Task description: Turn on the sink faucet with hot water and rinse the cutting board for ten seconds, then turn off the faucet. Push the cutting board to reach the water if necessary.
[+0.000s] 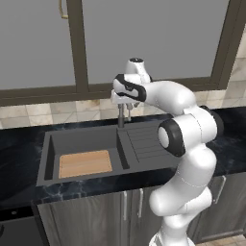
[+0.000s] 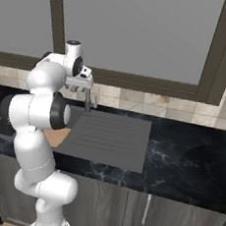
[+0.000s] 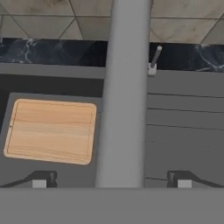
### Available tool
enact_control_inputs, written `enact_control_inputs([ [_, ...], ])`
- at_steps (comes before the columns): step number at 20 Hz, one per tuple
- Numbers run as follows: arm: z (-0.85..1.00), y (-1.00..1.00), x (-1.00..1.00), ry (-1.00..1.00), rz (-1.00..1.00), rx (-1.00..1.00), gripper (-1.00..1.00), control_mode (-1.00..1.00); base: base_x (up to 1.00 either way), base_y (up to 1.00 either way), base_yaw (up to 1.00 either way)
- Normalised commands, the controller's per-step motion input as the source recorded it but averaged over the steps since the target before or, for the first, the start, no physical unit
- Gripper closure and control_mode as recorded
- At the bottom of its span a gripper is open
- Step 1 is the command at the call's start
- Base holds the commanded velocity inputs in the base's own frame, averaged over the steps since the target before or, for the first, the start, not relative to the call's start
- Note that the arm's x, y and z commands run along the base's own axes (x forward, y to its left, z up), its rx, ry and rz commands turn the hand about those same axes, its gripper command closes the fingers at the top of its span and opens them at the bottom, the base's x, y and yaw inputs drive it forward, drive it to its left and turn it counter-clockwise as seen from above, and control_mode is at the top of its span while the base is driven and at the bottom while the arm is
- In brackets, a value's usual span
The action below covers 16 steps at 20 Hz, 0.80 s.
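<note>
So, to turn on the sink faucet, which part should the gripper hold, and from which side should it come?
Probably the small side lever, not the spout. In the hand view it is a thin stub tilting up beside the sink faucet, above the ribbed drainboard. The open gripper straddles the thick spout, too wide to pinch well. Coming from above, on the drainboard side, with the fingers either side of the lever looks best.

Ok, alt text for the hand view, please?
Looking down, the open gripper straddles the sink faucet spout. Below lies the sink, the cutting board flat and dry in it.
</note>
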Motion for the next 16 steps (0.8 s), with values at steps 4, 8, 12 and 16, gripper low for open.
enact_control_inputs([
  [4,-0.13,0.12,0.08,0.04,0.0,0.0,-1.0,-1.0,0.0,0.0,0.0],
  [8,-0.09,0.17,0.0,0.05,0.0,0.0,-1.0,-1.0,0.0,0.0,0.0],
  [12,-0.14,0.25,0.04,0.08,0.0,0.0,-1.0,-1.0,0.0,0.0,0.0],
  [16,-0.17,0.3,0.13,0.08,0.0,0.0,-1.0,-1.0,0.0,0.0,0.0],
])
